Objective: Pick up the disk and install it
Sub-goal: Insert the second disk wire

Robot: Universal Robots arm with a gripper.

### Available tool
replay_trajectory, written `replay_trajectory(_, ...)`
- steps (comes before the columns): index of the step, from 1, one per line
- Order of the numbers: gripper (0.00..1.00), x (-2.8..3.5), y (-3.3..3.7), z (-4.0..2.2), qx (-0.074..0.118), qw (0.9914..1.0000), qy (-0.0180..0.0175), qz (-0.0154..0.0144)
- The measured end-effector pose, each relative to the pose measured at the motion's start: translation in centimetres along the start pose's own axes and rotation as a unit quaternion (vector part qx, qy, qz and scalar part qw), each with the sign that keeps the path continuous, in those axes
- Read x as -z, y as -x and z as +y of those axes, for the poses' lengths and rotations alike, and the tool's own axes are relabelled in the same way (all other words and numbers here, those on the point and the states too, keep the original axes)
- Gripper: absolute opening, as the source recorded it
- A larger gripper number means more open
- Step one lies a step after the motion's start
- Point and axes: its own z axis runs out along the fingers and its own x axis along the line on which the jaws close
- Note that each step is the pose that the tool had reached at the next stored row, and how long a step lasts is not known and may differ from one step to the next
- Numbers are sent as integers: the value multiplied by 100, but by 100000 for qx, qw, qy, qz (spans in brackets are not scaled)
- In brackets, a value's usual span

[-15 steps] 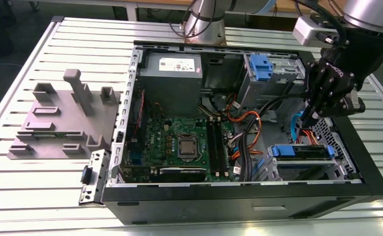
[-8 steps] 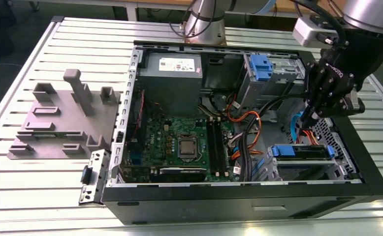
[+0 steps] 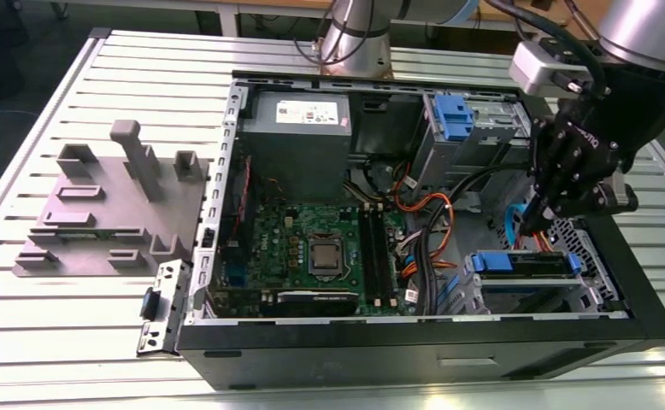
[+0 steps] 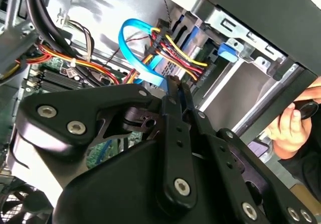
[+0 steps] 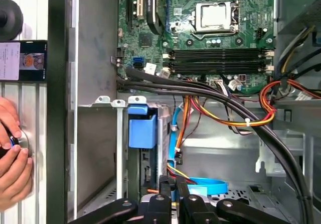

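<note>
Where the arm leans into an open computer case [image 3: 424,346] on a slatted table [image 3: 36,342], the gripper [image 3: 538,224] hangs over the drive bay at the exterior view's right. In the second wrist view its 2 black fingers [image 4: 170,98] are nearly closed at the tips, most likely with something thin between them. The tips sit just beside a bundle of red and yellow wires [image 4: 175,50] and a looping blue cable [image 4: 131,38].

The disk [image 3: 520,265] lies in the bay near the case's front corner, close to the gripper but not held by it, with its blue rail showing. In the first wrist view the disk's blue tab [image 5: 142,128] sits at the bay's mouth, apart from the fingertips.

A blue caddy [image 3: 452,115] stands in the far bay, near the grey power supply [image 3: 298,145]. The motherboard [image 3: 321,248] fills the case's middle. A grey fixture [image 3: 99,213] rests on the table at the exterior view's left. A person's hands [image 5: 10,158] rest outside the case wall.
</note>
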Motion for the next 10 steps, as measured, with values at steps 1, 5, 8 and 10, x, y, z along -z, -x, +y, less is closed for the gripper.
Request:
replay_trajectory(1, 16, -5, -14, 4, 71, 100000, -19, -60)
replay_trajectory(5, 16, -39, -58, 16, 350, 99997, -77, -661)
replay_trajectory(8, 16, -61, -83, 20, 486, 99989, -176, -1426)
replay_trajectory(10, 16, -69, -105, 22, 522, 99980, -304, -1931)
